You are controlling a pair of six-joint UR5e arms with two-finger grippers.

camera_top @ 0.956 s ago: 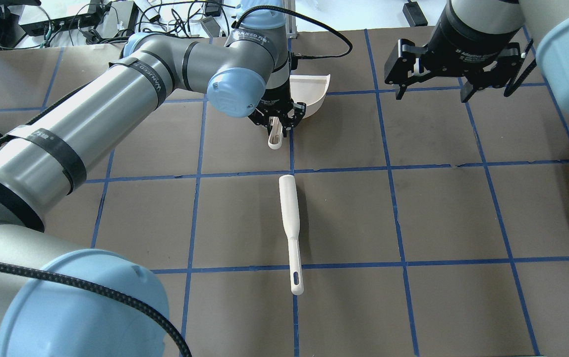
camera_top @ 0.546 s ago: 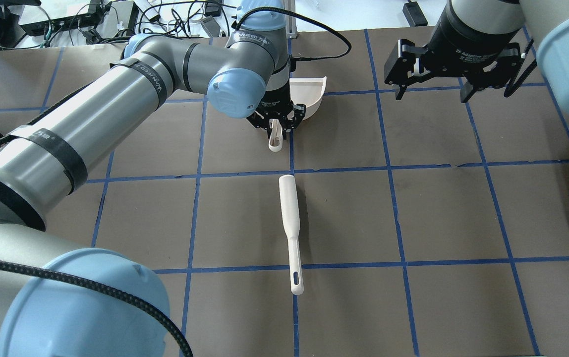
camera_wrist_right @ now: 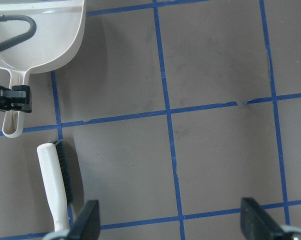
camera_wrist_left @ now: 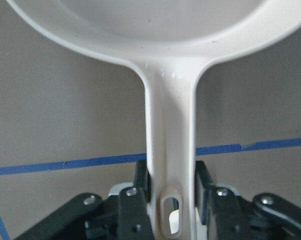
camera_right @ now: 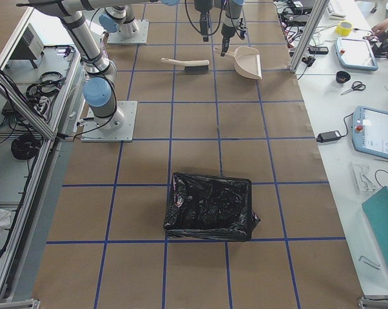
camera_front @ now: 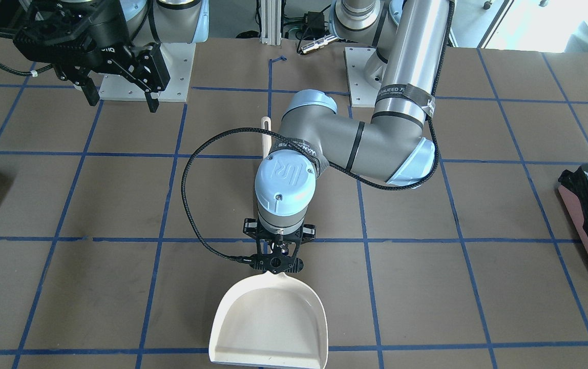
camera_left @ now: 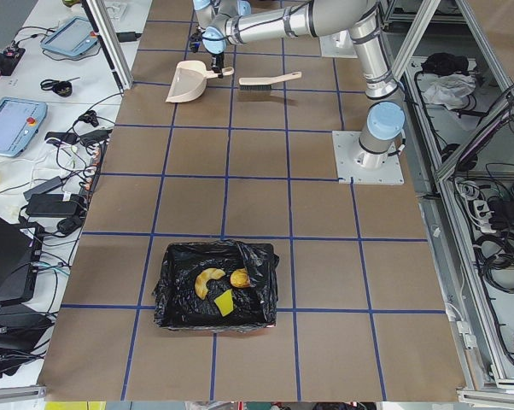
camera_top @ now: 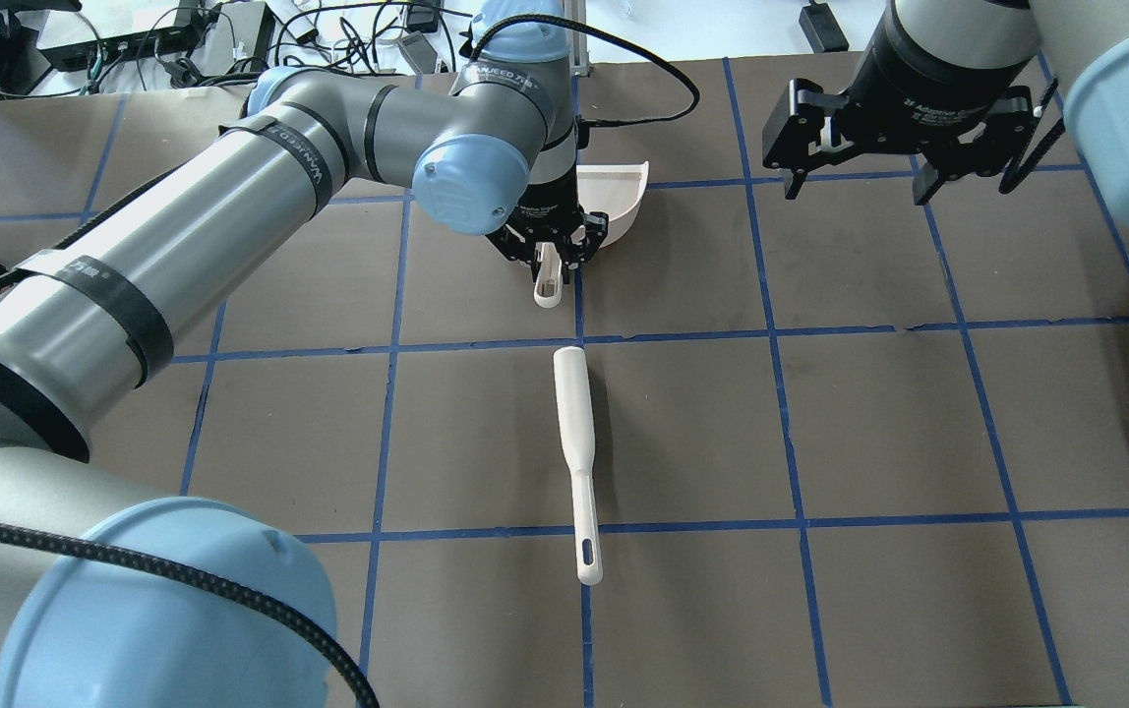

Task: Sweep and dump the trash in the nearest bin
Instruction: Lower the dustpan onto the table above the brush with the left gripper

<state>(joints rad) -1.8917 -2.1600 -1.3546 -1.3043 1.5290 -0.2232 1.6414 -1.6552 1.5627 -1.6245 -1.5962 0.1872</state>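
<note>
My left gripper (camera_top: pixel 547 251) is shut on the handle of a cream dustpan (camera_front: pixel 271 323), which is at the table's far middle; the wrist view shows both fingers (camera_wrist_left: pixel 141 181) pressed on the handle (camera_wrist_left: pixel 170 125). The pan looks empty. The trash lies in the bin (camera_left: pixel 176 290), a pinkish box with a black bag at the table's left end: the croissant piece (camera_left: pixel 207 280), the brown roll (camera_left: pixel 239 278) and the yellow wedge (camera_left: pixel 224 301). My right gripper (camera_top: pixel 858 187) is open and empty, hanging above the table's far right.
A cream brush (camera_top: pixel 574 442) lies on the table mid-way, just nearer the robot than the dustpan handle. A second black-bagged bin (camera_right: pixel 210 206) stands at the table's right end. Blue tape lines grid the brown table.
My left gripper and the dustpan have shifted slightly towards the robot. The brush and the right arm have not moved.
</note>
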